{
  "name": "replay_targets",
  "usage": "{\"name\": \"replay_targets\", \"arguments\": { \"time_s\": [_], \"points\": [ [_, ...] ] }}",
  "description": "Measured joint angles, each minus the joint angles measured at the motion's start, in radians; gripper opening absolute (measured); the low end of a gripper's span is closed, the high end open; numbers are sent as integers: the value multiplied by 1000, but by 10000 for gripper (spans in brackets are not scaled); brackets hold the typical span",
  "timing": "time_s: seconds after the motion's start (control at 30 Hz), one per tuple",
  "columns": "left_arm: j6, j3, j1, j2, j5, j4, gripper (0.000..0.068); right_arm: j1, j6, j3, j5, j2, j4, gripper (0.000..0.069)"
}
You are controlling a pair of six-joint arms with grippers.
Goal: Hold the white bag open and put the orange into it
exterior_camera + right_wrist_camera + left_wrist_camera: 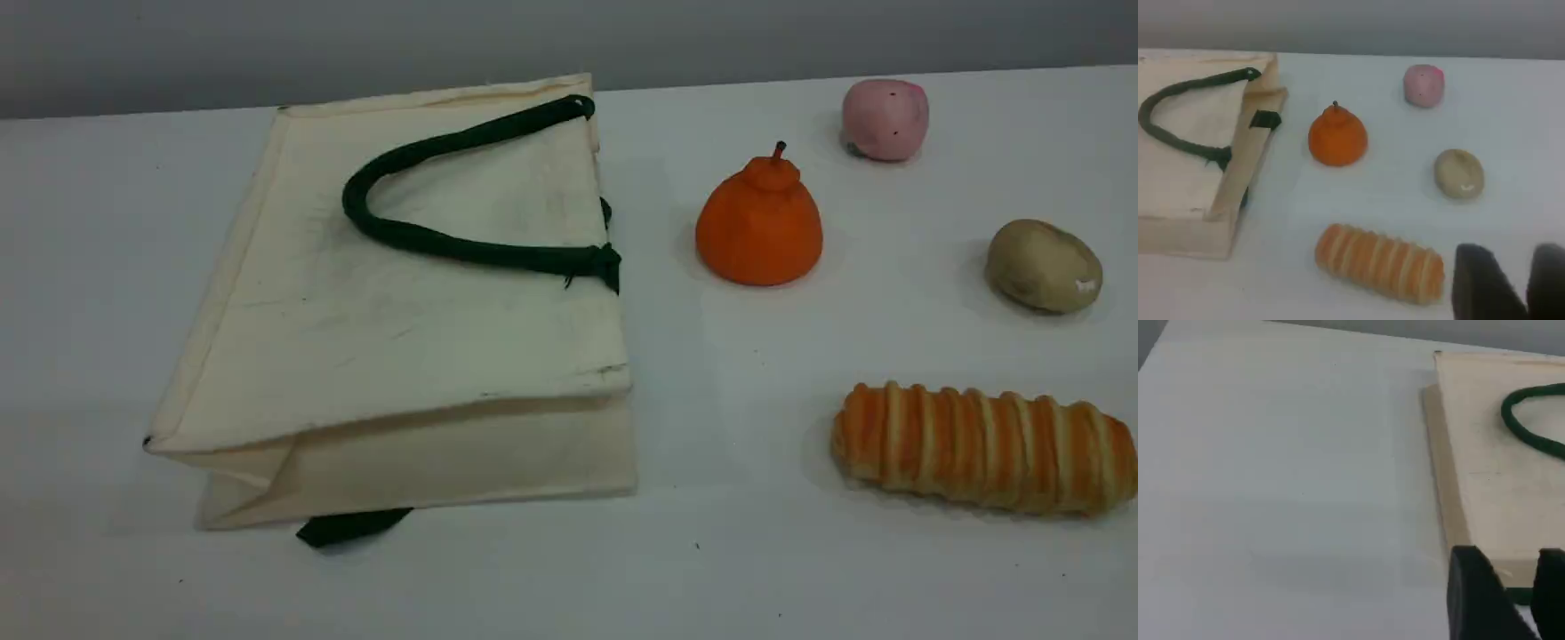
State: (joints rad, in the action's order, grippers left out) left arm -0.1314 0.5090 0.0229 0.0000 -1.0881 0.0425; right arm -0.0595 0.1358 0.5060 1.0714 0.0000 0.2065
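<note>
The orange (758, 227) stood upright on the table (729, 551), just right of the white bag (400, 329), which lay flat. We saw our right gripper (1516, 283) well apart from it, beyond the bread loaf (1379, 262), and our left gripper (1521, 590) over the bag's corner; both jaws seemed slightly parted, holding nothing.

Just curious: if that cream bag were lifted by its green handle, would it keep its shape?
Probably not. The white bag lies flat and creased like soft cloth, so it would likely sag. Its rope handle curls loosely, suggesting floppiness. It looks empty, so probably light.
</note>
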Motion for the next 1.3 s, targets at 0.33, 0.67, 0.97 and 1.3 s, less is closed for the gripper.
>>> {"name": "replay_targets", "arguments": {
  "time_s": [0.33,0.67,0.97,1.3],
  "points": [
    [0,0,0,0,0,0,215,0,0,0,0,0,0,184],
    [0,0,0,0,0,0,215,0,0,0,0,0,0,184],
    [0,0,0,0,1,-2,216,0,1,0,1,0,0,190],
    [0,9,0,52,-13,-20,230,0,1,0,1,0,0,203]
  ]
}}
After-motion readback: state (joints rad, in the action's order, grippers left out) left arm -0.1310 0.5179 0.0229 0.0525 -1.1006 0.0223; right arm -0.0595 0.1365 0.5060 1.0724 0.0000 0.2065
